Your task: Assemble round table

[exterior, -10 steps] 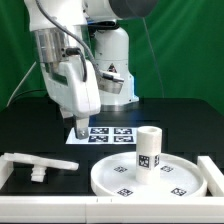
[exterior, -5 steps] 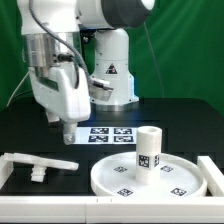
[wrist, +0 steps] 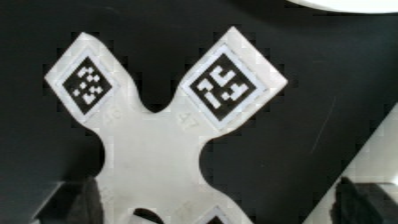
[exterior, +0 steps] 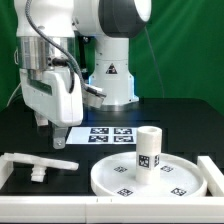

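Gripper (exterior: pixel 58 134): we see it released, jaws wide apart, hanging left of centre in the exterior frame.
Foot piece (exterior: pixel 40 161): propped at a tilt on its stem at lower left, below the gripper; the wrist view (wrist: pixel 160 160) shows us two of its tags whole.
Leg (exterior: pixel 149 150): upright on the disc (exterior: pixel 108 171), lower right.

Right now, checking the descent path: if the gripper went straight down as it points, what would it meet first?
Most likely the T-shaped foot piece: the wrist view shows it centred between the fingers of the open gripper. In the exterior view it lies lower on the table, though depth is unclear.
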Robot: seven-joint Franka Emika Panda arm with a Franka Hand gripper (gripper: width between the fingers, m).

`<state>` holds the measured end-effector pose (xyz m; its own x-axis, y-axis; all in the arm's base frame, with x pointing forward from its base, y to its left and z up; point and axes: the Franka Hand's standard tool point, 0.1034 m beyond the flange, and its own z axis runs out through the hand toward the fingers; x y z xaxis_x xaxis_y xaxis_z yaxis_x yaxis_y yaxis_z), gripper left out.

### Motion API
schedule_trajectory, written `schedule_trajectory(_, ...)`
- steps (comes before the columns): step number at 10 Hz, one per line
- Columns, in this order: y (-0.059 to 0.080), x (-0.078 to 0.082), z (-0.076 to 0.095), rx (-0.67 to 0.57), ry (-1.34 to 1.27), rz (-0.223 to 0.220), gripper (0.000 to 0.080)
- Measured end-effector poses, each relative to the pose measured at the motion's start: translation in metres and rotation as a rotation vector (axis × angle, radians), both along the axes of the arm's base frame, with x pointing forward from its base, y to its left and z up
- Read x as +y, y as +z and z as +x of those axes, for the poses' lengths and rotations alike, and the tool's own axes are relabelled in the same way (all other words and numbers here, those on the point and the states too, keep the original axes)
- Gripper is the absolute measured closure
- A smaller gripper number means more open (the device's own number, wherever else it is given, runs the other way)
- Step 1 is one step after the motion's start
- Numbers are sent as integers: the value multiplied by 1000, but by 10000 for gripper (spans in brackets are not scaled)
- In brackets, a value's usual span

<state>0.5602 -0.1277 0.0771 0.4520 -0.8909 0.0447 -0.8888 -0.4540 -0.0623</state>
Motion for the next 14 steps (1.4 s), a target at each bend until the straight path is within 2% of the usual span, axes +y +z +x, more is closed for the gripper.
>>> schedule_trajectory(1, -1, -1, 0, -1, 0, -4, 150)
schedule_trajectory(2, -2, -5, 2, -35, 0, -37, 150)
schedule_trajectory(3, -2, -6, 1, -47, -6, -48, 150)
schedule_trajectory(6, -6, 10, 8, -143, -20, -140, 150)
schedule_trajectory(7, -7, 10, 6, -129, -4, -134, 150)
schedule_trajectory(8, -5, 6, 7, -143, 1, -148, 150)
schedule_trajectory(9, -4, -2, 2, -194, 38, -208, 150)
schedule_trajectory(10, -7, -8, -9, -205, 56, -241, 150)
schedule_trajectory(12, -2, -32, -17, -258, 97, -324, 150)
schedule_trajectory(14, -4, -32, -18, -259, 94, -319, 150)
